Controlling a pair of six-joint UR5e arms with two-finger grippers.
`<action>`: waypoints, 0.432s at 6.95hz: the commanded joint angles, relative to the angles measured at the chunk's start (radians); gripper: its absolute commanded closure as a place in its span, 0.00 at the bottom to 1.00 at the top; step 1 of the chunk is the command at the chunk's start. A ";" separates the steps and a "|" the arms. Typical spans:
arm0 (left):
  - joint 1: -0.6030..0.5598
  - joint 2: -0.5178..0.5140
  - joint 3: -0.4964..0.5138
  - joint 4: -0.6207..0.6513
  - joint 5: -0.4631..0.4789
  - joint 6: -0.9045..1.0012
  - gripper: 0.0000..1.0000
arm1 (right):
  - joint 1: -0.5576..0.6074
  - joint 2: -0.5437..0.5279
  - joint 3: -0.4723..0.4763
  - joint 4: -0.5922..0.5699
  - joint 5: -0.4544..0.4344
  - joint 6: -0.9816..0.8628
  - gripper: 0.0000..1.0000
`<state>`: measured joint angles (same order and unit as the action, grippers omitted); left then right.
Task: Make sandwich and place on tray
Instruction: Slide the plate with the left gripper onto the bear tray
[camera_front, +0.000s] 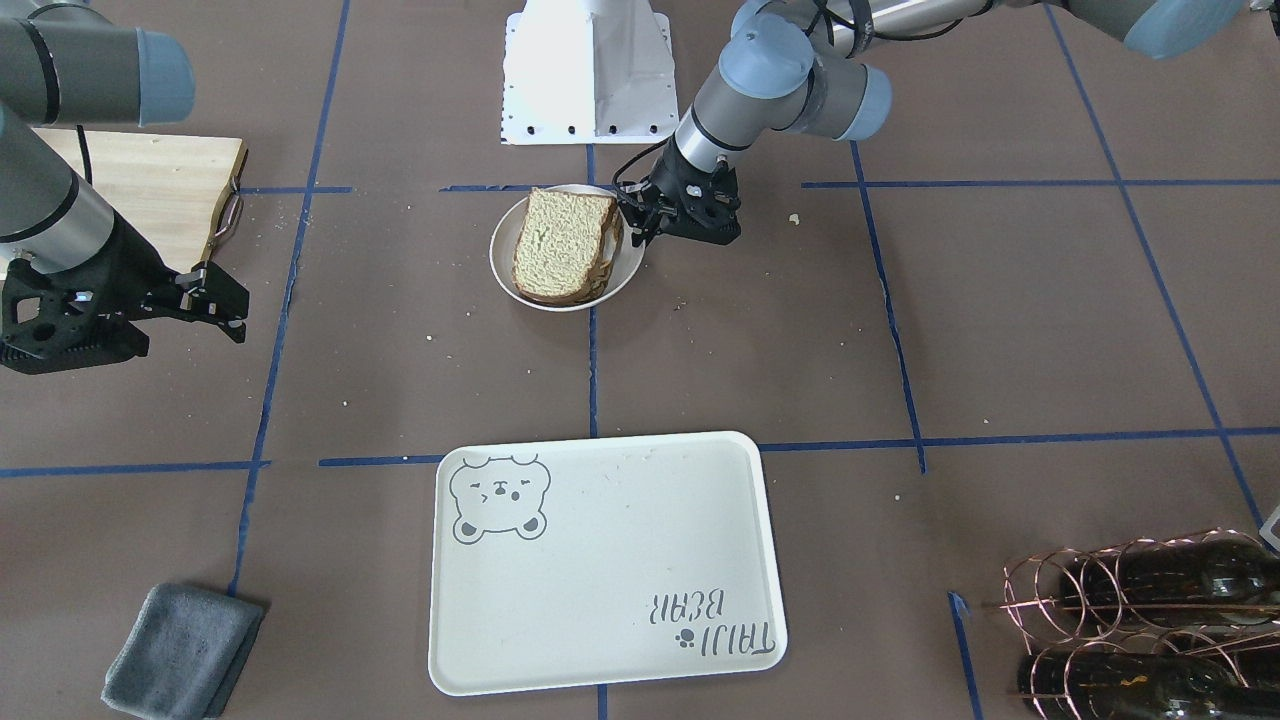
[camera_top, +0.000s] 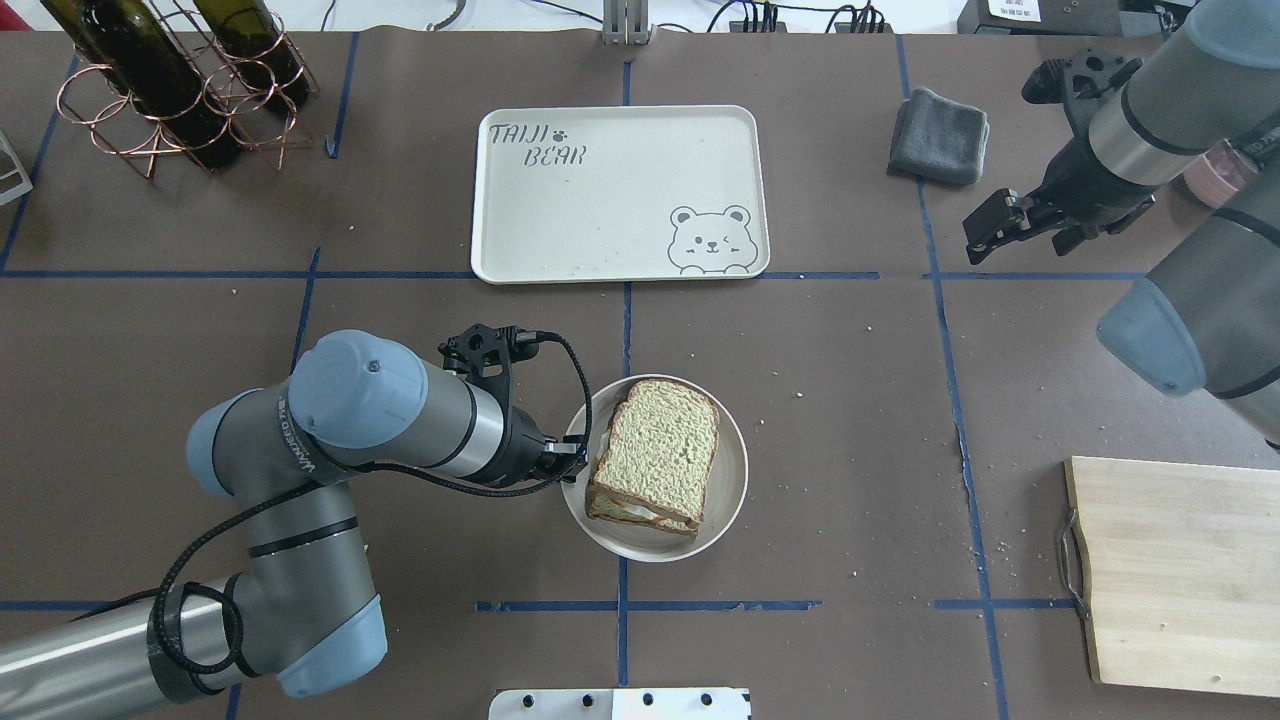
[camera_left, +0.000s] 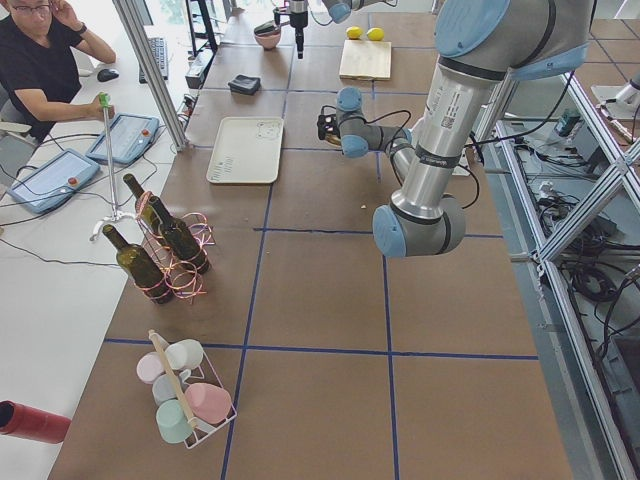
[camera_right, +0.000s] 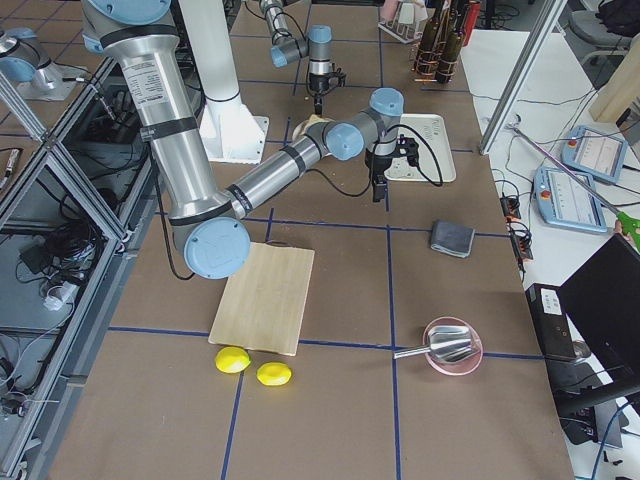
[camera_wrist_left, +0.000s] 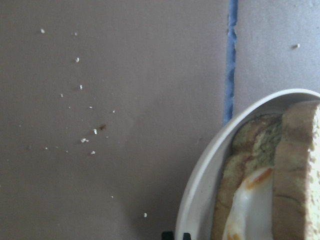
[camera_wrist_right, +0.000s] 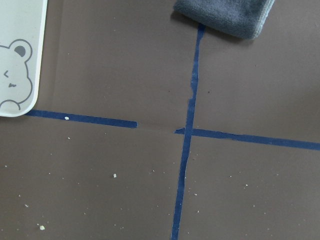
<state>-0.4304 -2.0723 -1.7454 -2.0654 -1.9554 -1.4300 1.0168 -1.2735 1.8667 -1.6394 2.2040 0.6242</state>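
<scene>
Left end effector (camera_top: 573, 462), nearly closed, sits at the plate (camera_top: 735, 485) rim; the assembled sandwich (camera_top: 655, 450) likely goes to the tray (camera_top: 600, 210) next.

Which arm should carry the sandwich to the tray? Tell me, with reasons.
Left. The left gripper sits at the rim of the plate, beside the sandwich; the right gripper hangs far off, near the grey cloth.

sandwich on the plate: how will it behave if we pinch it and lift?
Probably soft: the sandwich shows airy crumb, so a pinch may squash it. Likely to shear apart, since the slices sit offset and the egg between them looks glossy, maybe slick. Probably light for its size, so the plate should stay put.
</scene>
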 joint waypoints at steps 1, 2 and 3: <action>-0.072 -0.027 -0.010 -0.005 -0.080 -0.120 1.00 | 0.095 -0.085 0.006 -0.005 0.051 -0.164 0.00; -0.103 -0.040 0.007 -0.004 -0.079 -0.185 1.00 | 0.145 -0.136 0.000 -0.005 0.051 -0.289 0.00; -0.143 -0.086 0.061 -0.004 -0.079 -0.272 1.00 | 0.202 -0.173 -0.017 -0.019 0.051 -0.408 0.00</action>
<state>-0.5295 -2.1174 -1.7303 -2.0696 -2.0306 -1.6075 1.1532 -1.3962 1.8643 -1.6473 2.2507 0.3570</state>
